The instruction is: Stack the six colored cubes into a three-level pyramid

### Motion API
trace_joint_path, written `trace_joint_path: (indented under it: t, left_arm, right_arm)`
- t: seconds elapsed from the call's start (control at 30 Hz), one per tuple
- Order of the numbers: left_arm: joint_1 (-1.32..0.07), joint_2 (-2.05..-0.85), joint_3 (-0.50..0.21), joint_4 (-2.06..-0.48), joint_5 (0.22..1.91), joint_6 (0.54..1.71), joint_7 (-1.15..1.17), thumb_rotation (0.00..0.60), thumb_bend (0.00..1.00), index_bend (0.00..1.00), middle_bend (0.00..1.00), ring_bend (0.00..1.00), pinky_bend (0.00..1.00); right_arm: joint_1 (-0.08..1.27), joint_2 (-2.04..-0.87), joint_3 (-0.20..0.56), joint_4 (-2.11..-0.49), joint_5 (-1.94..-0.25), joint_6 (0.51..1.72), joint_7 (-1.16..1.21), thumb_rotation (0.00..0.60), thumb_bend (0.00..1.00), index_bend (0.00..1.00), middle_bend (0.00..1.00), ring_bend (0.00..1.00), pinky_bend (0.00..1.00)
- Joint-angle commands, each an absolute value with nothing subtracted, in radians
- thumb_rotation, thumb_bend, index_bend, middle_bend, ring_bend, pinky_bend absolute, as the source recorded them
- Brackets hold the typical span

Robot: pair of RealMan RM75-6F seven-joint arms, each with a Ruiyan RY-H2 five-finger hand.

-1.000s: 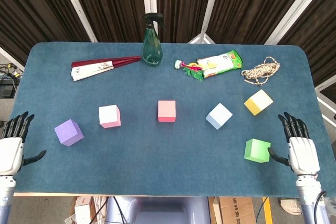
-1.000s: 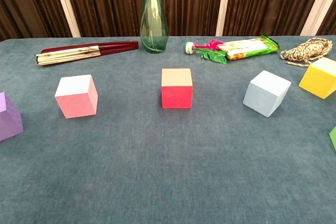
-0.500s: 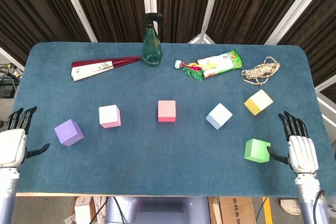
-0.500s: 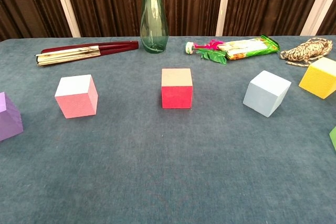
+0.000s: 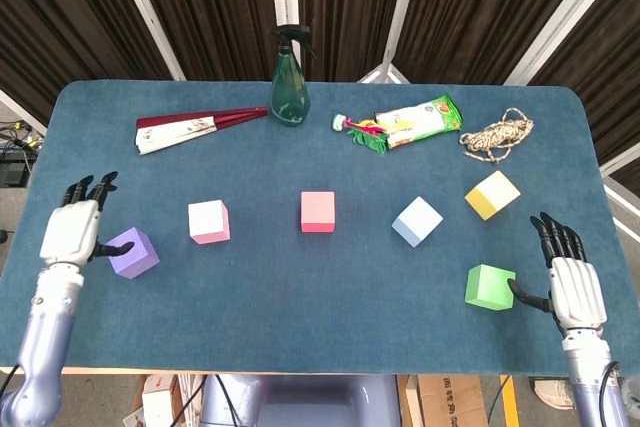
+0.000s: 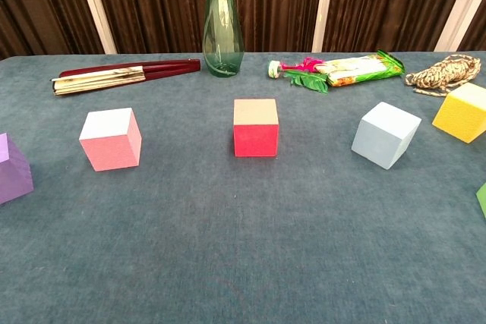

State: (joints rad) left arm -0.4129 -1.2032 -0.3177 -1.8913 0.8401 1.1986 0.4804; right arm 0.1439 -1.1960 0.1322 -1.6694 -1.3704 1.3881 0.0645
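Six cubes lie apart on the blue table. From left: purple cube (image 5: 132,252) (image 6: 14,169), pink cube (image 5: 209,221) (image 6: 112,139), red cube (image 5: 318,212) (image 6: 256,127), light blue cube (image 5: 417,221) (image 6: 386,134), yellow cube (image 5: 492,195) (image 6: 463,112), green cube (image 5: 490,286) (image 6: 482,199). My left hand (image 5: 72,230) is open just left of the purple cube, its thumb beside the cube. My right hand (image 5: 571,284) is open just right of the green cube, thumb close to it. Neither hand shows in the chest view.
At the back stand a green spray bottle (image 5: 290,79) (image 6: 222,24), a folded fan (image 5: 190,128) (image 6: 121,76), a snack packet with a toy (image 5: 410,123) (image 6: 342,69) and a coil of rope (image 5: 498,135) (image 6: 444,73). The table's front edge (image 5: 300,370) is near.
My left hand has moved forward and rightward from the table's left edge to beside the purple cube. The right hand and all cubes have stayed put.
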Motion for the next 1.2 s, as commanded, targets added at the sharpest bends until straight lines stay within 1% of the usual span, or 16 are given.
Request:
trace_joint_path:
  t: [0.03,0.27,0.43,1.0,1.2]
  left_arm:
    - [-0.528,-1.243,-0.359,-1.887,0.666,1.141,0.596,0.600,0.05,0.00,0.19,0.00,0.01]
    - [-0.645,-1.313,-0.364,-1.835,0.500,1.128,0.677,0.600,0.05,0.00,0.20,0.00,0.01]
    - [-0.703,-1.359,-0.350,-1.799,0.439,1.130,0.715,0.600,0.05,0.00,0.21,0.00,0.01]
    - [-0.794,-1.452,-0.303,-1.714,0.364,1.147,0.747,0.600,0.05,0.00,0.23,0.00,0.01]
    - [-0.817,-1.478,-0.292,-1.674,0.347,1.136,0.748,0.600,0.08,0.00,0.23,0.00,0.01]
  right_arm:
    - [0.145,-1.192,0.132,-1.671,-1.368,1.383,0.071,0.600,0.27,0.00,0.00,0.00,0.00]
    - [0.145,-1.186,0.132,-1.674,-1.367,1.379,0.084,0.600,0.27,0.00,0.00,0.00,0.00]
    - [0.146,-1.183,0.132,-1.674,-1.364,1.373,0.092,0.600,0.27,0.00,0.00,0.00,0.00]
    - [0.149,-1.174,0.130,-1.677,-1.366,1.360,0.116,0.600,0.27,0.00,0.00,0.00,0.00]
    - [0.150,-1.174,0.130,-1.678,-1.363,1.359,0.116,0.600,0.27,0.00,0.00,0.00,0.00]
